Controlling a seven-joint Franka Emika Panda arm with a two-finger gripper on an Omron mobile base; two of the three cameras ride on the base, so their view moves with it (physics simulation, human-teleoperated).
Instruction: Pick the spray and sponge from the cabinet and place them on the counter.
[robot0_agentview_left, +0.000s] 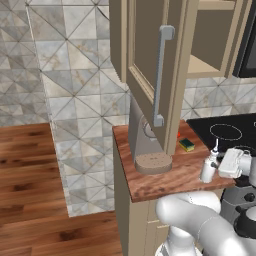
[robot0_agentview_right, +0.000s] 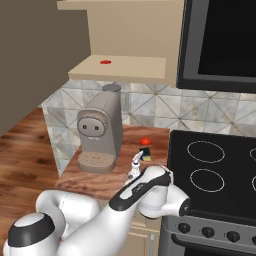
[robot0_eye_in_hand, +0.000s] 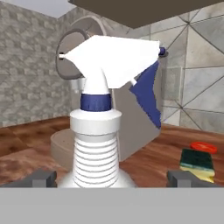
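**Spray bottle stands on the counter between spread fingers**

The spray (robot0_eye_in_hand: 98, 131) stands upright on the counter (robot0_agentview_left: 165, 182), near its front edge and close to the stovetop (robot0_agentview_right: 220, 170). Its white trigger head and blue collar rise in front of the hand camera, the ribbed body low between the two dark fingertips (robot0_eye_in_hand: 41, 178). The gripper (robot0_eye_in_hand: 109, 179) is spread wide, one finger on either side of the bottle's base with a gap on both sides, so nothing is being squeezed. From the left base view the white hand (robot0_agentview_left: 231, 162) sits just beside the bottle, towards the stovetop.

The sponge (robot0_agentview_left: 187, 144) lies flat on the counter further back, green side up over yellow, with a small red thing (robot0_agentview_right: 145, 141) just behind it. The grey coffee machine (robot0_agentview_right: 100, 132) stands to the left of both, well apart from the bottle. Above, the cabinet (robot0_agentview_left: 150, 55) hangs with its door swung open and its long grey handle (robot0_agentview_left: 160, 75) facing the room; a red spot (robot0_agentview_right: 105, 62) rests on its shelf.
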